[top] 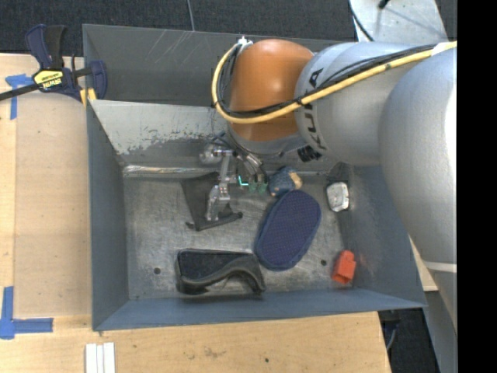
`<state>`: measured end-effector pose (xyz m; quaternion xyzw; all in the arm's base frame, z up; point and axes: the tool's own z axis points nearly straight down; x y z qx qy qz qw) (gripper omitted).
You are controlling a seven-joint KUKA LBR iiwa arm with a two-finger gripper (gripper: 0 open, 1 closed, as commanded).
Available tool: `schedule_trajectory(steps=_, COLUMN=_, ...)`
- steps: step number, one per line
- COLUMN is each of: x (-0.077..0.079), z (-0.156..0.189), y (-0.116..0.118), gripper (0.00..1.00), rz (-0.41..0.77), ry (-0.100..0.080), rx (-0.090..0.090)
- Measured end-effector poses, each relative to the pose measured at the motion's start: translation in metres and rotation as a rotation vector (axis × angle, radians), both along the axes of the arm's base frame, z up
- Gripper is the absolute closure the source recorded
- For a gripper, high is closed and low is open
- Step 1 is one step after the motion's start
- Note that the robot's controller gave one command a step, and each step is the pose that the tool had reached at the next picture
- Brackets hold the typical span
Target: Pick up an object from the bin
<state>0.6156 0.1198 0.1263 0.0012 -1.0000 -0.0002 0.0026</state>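
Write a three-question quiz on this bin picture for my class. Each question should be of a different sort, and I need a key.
1. True or false: the gripper hangs over the red block.
2. Which thing lies nearest the wall of the bin at the bottom of the view? A) blue oval pad B) black curved piece C) small white thing
3. Fill in: the flat piece beneath the gripper, left of the middle of the bin, is ____ in colour.
Key: 1 false; 2 B; 3 black.
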Motion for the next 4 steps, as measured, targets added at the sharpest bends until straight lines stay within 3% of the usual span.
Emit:
schedule_trajectory(steps=1, x=-0.013, z=-0.050, y=-0.032, gripper=0.00, rz=0.424, ry=-0.012, rx=0.001)
schedule_trajectory(steps=2, x=-0.012, z=-0.052, y=-0.032, gripper=0.00, rz=0.424, ry=-0.013, rx=0.002)
schedule_trajectory(steps=3, x=-0.006, z=-0.047, y=-0.030, gripper=1.00, rz=0.422, ry=-0.035, rx=0.003)
schedule_trajectory(steps=4, x=0.000, z=0.091, y=-0.036, gripper=1.00, rz=0.403, ry=-0.019, rx=0.000)
